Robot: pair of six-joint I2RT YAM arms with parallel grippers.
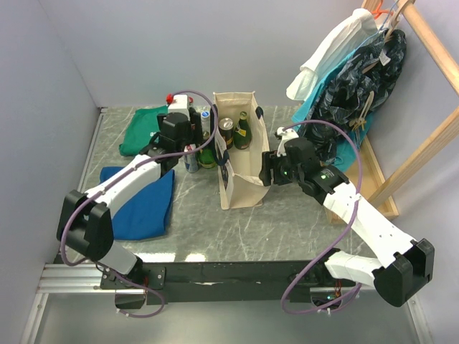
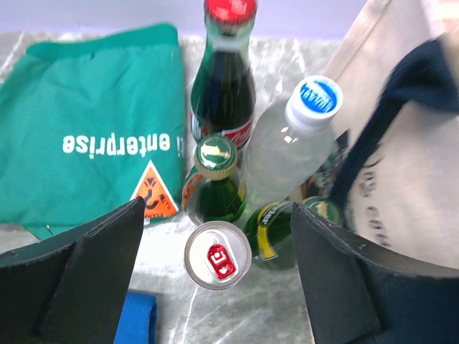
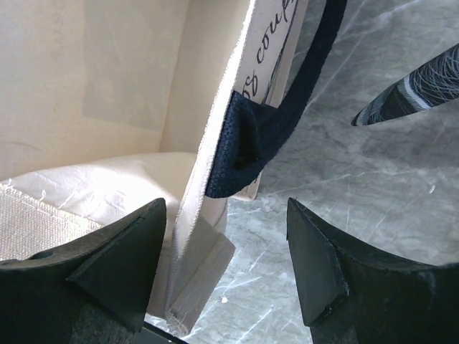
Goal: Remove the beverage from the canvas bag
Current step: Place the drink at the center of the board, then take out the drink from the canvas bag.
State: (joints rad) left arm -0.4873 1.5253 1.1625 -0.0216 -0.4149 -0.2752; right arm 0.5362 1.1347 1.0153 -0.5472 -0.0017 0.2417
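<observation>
The canvas bag [image 1: 242, 188] stands upright mid-desk, mouth open, with two drinks inside: a gold-topped green bottle [image 1: 243, 127] and a silver-topped dark can just beside it. My left jaws are released and spread wide, holding nothing. They hover over the drinks standing on the desk [image 1: 287, 226] just left of the bag, among them a can [image 2: 217, 256], a clear water bottle [image 2: 305, 125] and a red-capped cola bottle [image 2: 224, 72]. My right jaws are released too, astride the bag's right wall [image 3: 208, 143] by the navy handle [image 3: 287, 122], one finger inside and one outside, not pinching as far as I can see. The step in hand, as I judge it, is reaching into the bag for a beverage. To do it well I should rise straight up until I clear every cap below me, since these bottles crowd together and a sideways brush could topple them. Then I should cross the bag's rim and come down in line with the silver-topped can, the nearer of the two. My right side should steady the wall so the bag neither leans nor lifts with the can. Room is tight on the left: the bag wall sits close to the cluster, and the green cloth [image 2: 86, 143] and blue cloth [image 1: 143, 204] cover the desk beyond. Bare desk lies in front of the bag.
</observation>
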